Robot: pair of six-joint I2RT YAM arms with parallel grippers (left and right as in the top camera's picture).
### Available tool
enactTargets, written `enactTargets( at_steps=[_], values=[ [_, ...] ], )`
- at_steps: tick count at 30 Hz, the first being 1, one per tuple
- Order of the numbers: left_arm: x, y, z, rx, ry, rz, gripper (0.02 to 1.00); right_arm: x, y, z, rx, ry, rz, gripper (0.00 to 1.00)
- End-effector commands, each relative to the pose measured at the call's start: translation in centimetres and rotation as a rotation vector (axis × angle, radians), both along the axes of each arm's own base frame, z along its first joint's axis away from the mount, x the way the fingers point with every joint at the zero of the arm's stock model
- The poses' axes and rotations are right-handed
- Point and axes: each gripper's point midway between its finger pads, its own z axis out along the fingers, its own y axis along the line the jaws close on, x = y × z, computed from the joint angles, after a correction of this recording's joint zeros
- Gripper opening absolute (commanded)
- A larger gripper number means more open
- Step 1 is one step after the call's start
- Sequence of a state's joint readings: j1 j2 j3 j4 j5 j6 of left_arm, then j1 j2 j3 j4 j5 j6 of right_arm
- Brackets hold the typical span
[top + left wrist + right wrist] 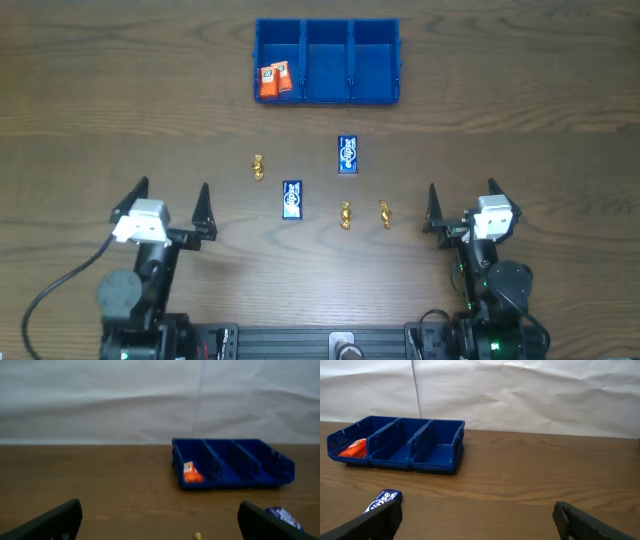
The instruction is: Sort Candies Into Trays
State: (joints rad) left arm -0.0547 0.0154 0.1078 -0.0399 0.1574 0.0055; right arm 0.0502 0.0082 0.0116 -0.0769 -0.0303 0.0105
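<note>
- Our left gripper [172,190] and right gripper [462,190] both stand wide open and hold nothing.
- A gold candy [385,213] lies near the right gripper at nine o'clock.
- A blue bar [292,200] lies at three o'clock from the left gripper, its long axis running twelve-to-six.
- The blue tray [328,97], away at twelve, holds orange candies [275,80] in its nine-o'clock compartment.

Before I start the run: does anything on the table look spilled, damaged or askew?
Nothing stands out. The blue tray stands straight with orange candies in its left compartment; two blue-wrapped candies and three gold-wrapped candies lie unsorted on the table.
</note>
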Motion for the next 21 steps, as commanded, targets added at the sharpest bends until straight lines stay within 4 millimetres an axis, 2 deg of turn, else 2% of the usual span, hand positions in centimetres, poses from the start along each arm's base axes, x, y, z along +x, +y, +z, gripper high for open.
enactTargets(
  at_steps=[1, 2, 4, 5, 21],
  values=[
    [0.44, -0.24, -4.55, 0.02, 0.083, -0.016, 0.998, 0.0, -0.14, -0.14, -0.004, 0.001, -0.005, 0.998],
    [0.35, -0.21, -5.41, 0.021, 0.117, -0.014, 0.996, 0.0, -0.15, -0.14, -0.004, 0.001, -0.005, 0.998],
    [0.36, -0.26, -5.29, 0.021, 0.111, -0.017, 0.961, 0.0, -0.14, -0.14, -0.004, 0.001, -0.005, 0.998],
    [0.36, -0.26, -5.29, 0.021, 0.111, -0.017, 0.998, 0.0, -0.14, -0.14, -0.004, 0.001, -0.005, 0.998],
    [0.36, -0.26, -5.3, 0.021, 0.112, -0.017, 0.998, 0.01, -0.13, 0.02, -0.004, -0.005, -0.004, 0.998]
  ],
)
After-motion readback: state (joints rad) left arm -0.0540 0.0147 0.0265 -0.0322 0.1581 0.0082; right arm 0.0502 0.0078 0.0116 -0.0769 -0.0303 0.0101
